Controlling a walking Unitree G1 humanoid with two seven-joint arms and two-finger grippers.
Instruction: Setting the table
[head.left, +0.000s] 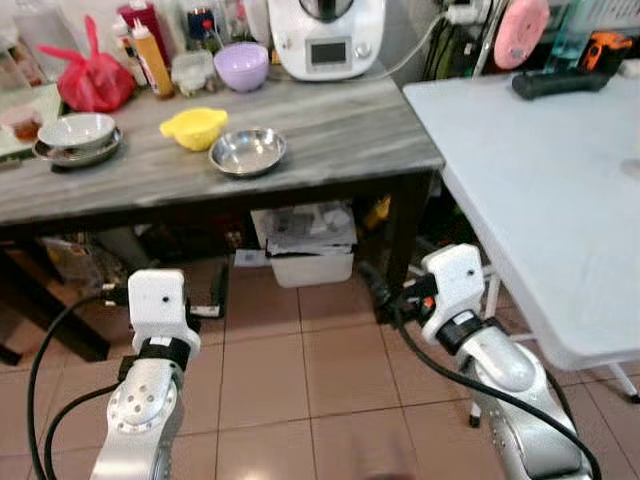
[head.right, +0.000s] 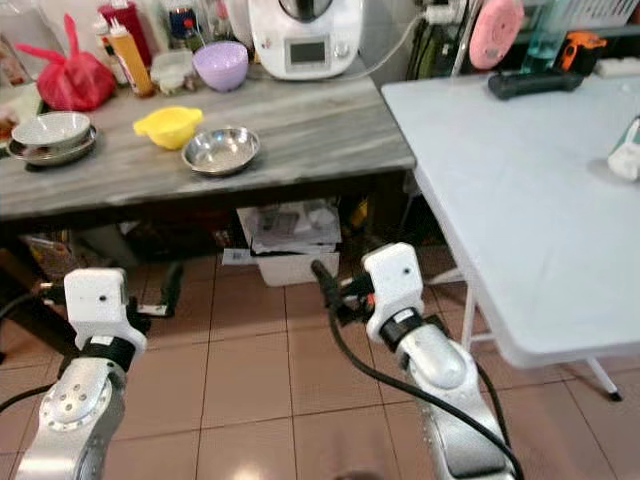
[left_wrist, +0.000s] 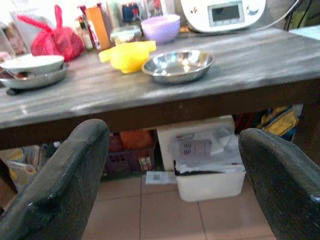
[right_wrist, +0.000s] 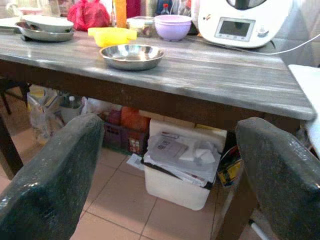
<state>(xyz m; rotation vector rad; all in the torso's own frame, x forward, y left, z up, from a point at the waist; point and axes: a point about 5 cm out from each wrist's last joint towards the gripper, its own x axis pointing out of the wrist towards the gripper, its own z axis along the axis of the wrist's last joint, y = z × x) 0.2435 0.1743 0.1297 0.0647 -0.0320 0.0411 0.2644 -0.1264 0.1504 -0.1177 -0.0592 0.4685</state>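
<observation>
A steel bowl (head.left: 247, 151) and a yellow bowl (head.left: 194, 127) sit side by side on the grey marble-top table (head.left: 350, 130). Behind them stands a purple bowl (head.left: 242, 66). At the table's left end a white bowl rests in a steel plate (head.left: 76, 138). A white folding table (head.left: 540, 180) stands to the right. Both arms are held over the tiled floor, short of the grey table's front edge. My left gripper (left_wrist: 172, 190) is open and holds nothing. My right gripper (right_wrist: 165, 185) is open too, pointing level and forward.
A white kitchen appliance (head.left: 327, 35), a red bag (head.left: 92, 78) and sauce bottles (head.left: 150, 55) line the back of the grey table. A white bin of papers (head.left: 310, 262) sits under it. A black object (head.left: 560, 82) lies at the white table's far edge.
</observation>
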